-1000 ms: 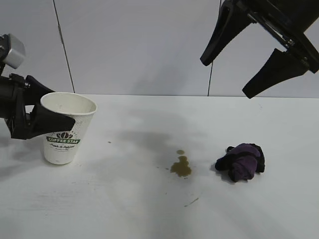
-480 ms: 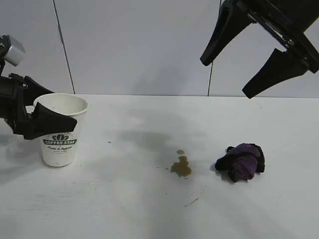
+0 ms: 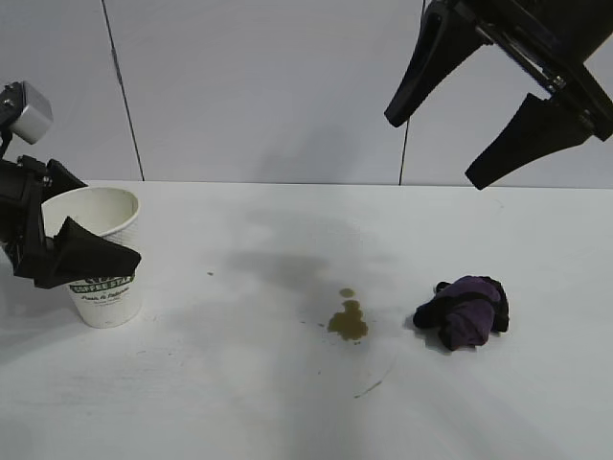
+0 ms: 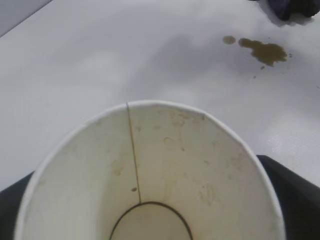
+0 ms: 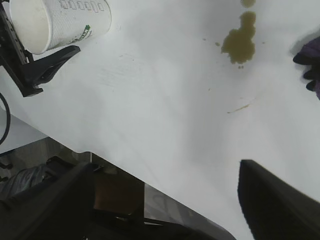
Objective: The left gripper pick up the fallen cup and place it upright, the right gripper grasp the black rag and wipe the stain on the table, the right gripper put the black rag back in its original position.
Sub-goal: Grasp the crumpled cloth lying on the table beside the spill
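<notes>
Your left tool sits at the exterior view's left edge with its black fingers spread wide to either side of the fallen cup, which now stands upright on the desk, mouth up. One finger crosses the front of the cup over its green band; the other shows behind the rim. From the left wrist view you look straight down into the cup, with a dark finger showing at each lower corner, just outside the cup wall; whether either one touches the wall you cannot tell.

Your right tool hangs high above the desk at the exterior view's upper right, fingers apart and holding nothing.

Below it and well apart, the black rag lies bunched on the desk. Just beside the rag, toward the cup, is the stain, an olive-brown blotch with a small separate dot at its far side. Cup and stain are well apart.
</notes>
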You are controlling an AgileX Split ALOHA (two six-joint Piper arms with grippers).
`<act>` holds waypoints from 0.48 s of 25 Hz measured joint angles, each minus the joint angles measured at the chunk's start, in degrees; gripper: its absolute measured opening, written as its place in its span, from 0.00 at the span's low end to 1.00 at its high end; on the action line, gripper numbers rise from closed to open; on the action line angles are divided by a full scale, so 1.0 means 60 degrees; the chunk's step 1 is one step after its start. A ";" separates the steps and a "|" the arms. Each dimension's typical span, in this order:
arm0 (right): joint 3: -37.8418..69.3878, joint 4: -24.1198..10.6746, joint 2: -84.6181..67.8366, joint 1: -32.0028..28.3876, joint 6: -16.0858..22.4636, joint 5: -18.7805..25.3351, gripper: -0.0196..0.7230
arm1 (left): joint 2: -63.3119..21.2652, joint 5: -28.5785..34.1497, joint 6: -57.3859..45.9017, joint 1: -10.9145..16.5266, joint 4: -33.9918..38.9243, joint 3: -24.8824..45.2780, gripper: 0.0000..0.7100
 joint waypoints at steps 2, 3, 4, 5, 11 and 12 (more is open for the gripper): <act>0.0000 0.0000 0.0000 0.0000 0.0000 -0.0008 0.76 | 0.0000 -0.0020 -0.0013 0.0000 0.0000 0.0000 0.98; 0.0000 0.0000 0.0000 0.0000 -0.0012 -0.0008 0.76 | 0.0000 -0.0042 -0.0017 0.0000 0.0000 0.0000 0.98; 0.0000 0.0000 0.0000 0.0000 -0.0011 -0.0008 0.76 | -0.0014 -0.0052 -0.0024 0.0000 0.0000 0.0000 0.98; 0.0000 0.0000 0.0000 0.0000 -0.0020 -0.0008 0.76 | -0.0059 -0.0083 -0.0024 0.0000 0.0007 0.0000 0.98; 0.0000 -0.0009 0.0000 0.0000 -0.0032 0.0000 0.76 | -0.0570 -0.0497 -0.0618 0.0000 0.0271 0.0000 0.98; 0.0000 -0.0009 0.0000 0.0000 -0.0032 0.0000 0.76 | -0.0601 -0.0617 -0.0827 0.0000 0.0445 0.0000 0.98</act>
